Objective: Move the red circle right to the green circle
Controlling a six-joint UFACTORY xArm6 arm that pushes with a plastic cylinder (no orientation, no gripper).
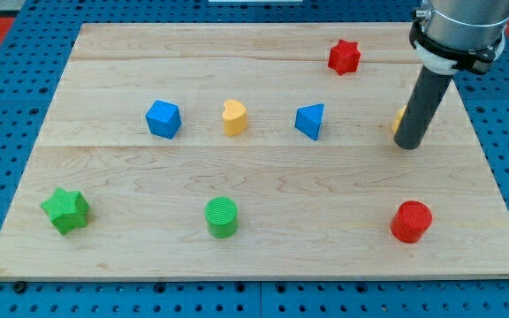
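The red circle [411,221] lies near the board's bottom right. The green circle [222,216] lies at the bottom centre, well to the left of the red one. My tip [406,146] rests on the board at the right, above the red circle and apart from it. The rod hides most of a yellow block [398,118] just behind it; its shape cannot be made out.
A red star [344,56] sits at the top right. A blue cube [163,118], a yellow heart [234,117] and a blue triangle [310,121] line the middle row. A green star [66,210] lies at the bottom left. The wooden board [263,256] ends just below the circles.
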